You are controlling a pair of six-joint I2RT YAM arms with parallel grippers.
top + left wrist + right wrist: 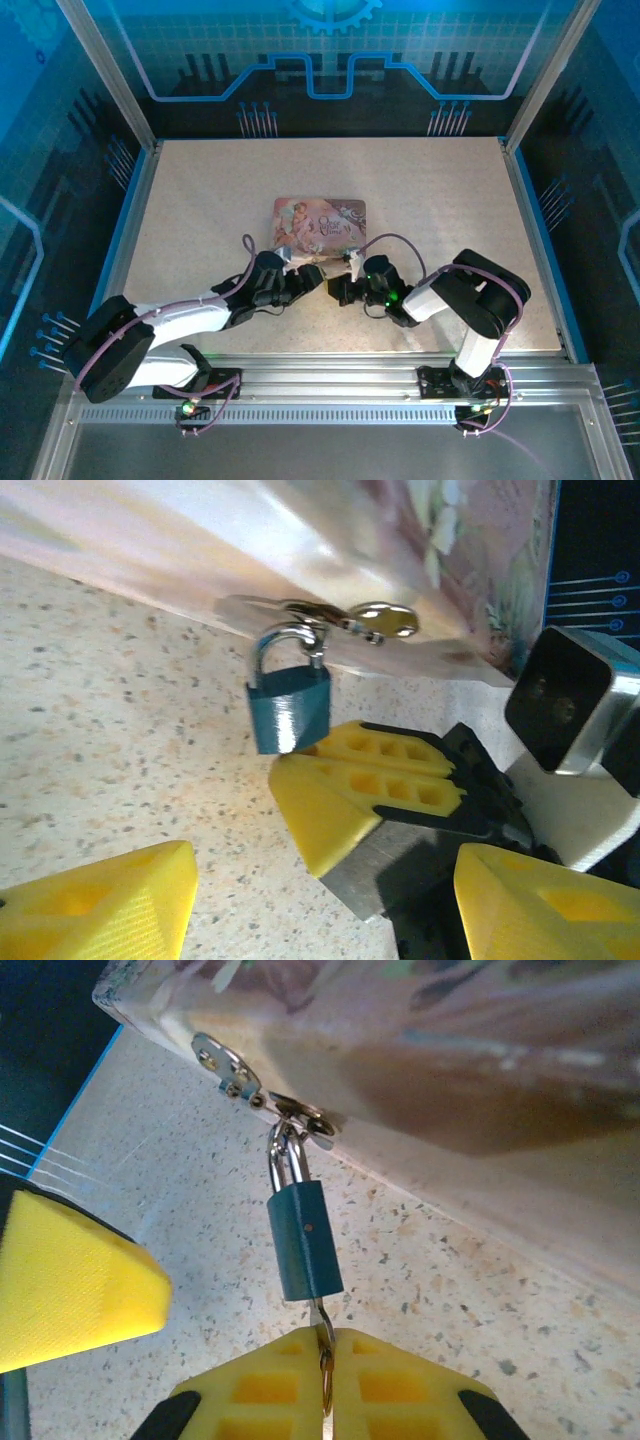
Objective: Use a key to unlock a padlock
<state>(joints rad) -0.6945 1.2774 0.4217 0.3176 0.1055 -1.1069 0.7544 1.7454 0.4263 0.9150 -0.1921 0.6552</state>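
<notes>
Closely framed, the right tool [325, 1360] clamps a key [321, 1318] seated in the teal padlock [305, 1240] on a tin [450, 1050], likely to turn it; the left tool [325, 880] has its jaws standing apart.

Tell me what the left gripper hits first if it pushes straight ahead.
Probably the yellow fingers of the right gripper, shut on the silvery key in the small teal-blue padlock; that padlock would come next, though depth is unclear.
</notes>
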